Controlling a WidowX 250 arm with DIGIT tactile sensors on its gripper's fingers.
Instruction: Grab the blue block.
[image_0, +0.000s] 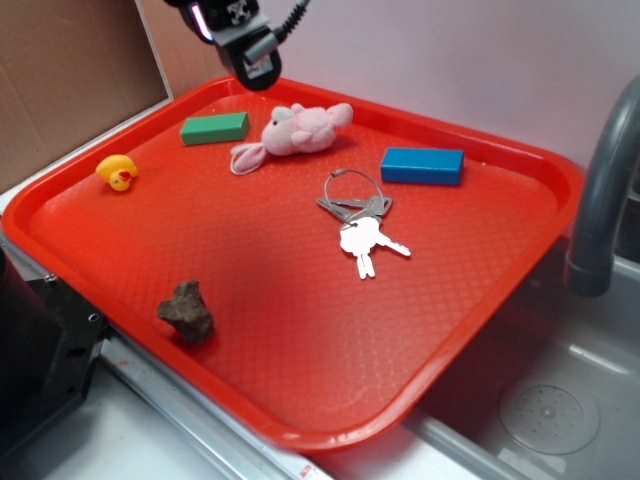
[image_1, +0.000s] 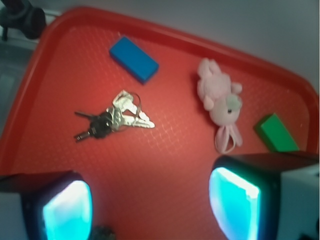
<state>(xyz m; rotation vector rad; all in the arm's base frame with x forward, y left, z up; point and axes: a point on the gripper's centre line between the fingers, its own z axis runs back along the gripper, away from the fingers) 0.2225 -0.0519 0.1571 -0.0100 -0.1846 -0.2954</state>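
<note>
— Where's the blue block from the keys?
— Just behind them, to the right, lying flat on the red tray.
— And the gripper?
— Left of the keys, high above the tray's inner area.

Keys, pink bunny, green block, duck, rock

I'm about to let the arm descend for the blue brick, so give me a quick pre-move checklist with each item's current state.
1. Gripper open: ok, pads apart, nothing between them.
2. Small bright-blue rectangular block lying flat, unobstructed: ok.
3. Clear of the metal bunch of keys: ok, apart.
4. Gripper above the block: not ok, it hangs high over the red plastic tray's inner area, away from the green rectangular block.
5. Pink plush toy off the target: ok.
</note>
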